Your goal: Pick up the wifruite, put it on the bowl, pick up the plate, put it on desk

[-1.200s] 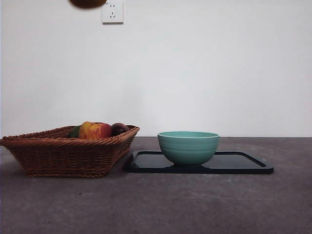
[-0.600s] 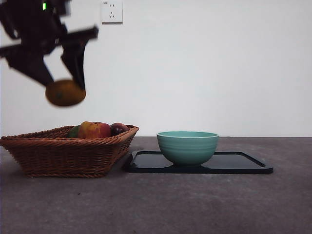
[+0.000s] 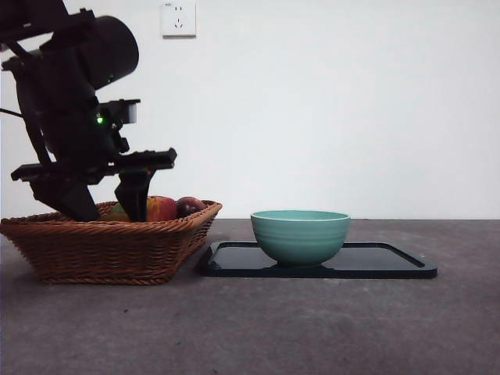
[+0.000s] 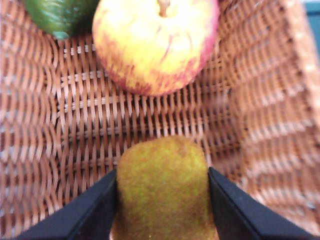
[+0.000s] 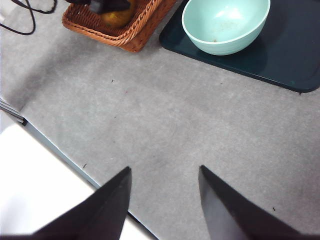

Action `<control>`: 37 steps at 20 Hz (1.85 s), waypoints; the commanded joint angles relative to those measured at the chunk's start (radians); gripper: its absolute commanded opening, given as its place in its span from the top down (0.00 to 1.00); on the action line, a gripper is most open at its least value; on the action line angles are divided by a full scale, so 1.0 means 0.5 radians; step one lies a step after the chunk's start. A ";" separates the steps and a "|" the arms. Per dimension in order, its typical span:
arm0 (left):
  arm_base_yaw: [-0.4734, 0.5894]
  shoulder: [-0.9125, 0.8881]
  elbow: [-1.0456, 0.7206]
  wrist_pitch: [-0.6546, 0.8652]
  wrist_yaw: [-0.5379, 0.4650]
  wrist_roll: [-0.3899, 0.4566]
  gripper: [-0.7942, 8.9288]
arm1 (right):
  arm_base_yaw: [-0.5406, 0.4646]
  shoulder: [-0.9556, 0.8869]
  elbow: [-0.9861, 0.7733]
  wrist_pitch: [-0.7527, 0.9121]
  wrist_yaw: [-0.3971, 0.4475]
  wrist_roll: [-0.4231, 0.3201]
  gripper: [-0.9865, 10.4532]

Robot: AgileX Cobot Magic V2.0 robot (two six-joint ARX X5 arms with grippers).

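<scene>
The wifruite, a dull orange-brown oval, sits between my left gripper's two black jaws, which are shut on its sides, low inside the wicker basket. In the front view the left gripper reaches down into the basket at the left, and the basket rim hides the wifruite. The teal bowl stands on the dark plate at mid-right on the grey desk. My right gripper hangs open over bare desk, away from the bowl.
The basket also holds a red-yellow apple, a green fruit and a dark round fruit. The basket's corner almost touches the plate. A wall socket is behind. The desk edge runs near the right gripper.
The left arm has come down from above the picture, carrying the wifruite, and now has it inside the basket. Bowl, plate and basket have stayed put.
</scene>
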 commanded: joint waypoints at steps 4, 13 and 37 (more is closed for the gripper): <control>-0.012 0.077 0.020 0.026 -0.014 0.024 0.61 | 0.010 0.006 0.011 0.020 0.007 -0.023 0.73; -0.014 -0.017 0.024 -0.037 -0.013 0.018 0.49 | 0.010 0.006 0.011 0.021 0.007 -0.022 0.73; -0.033 -1.279 0.024 -0.893 1.196 0.420 0.50 | 0.010 0.008 0.011 0.034 0.008 -0.023 0.73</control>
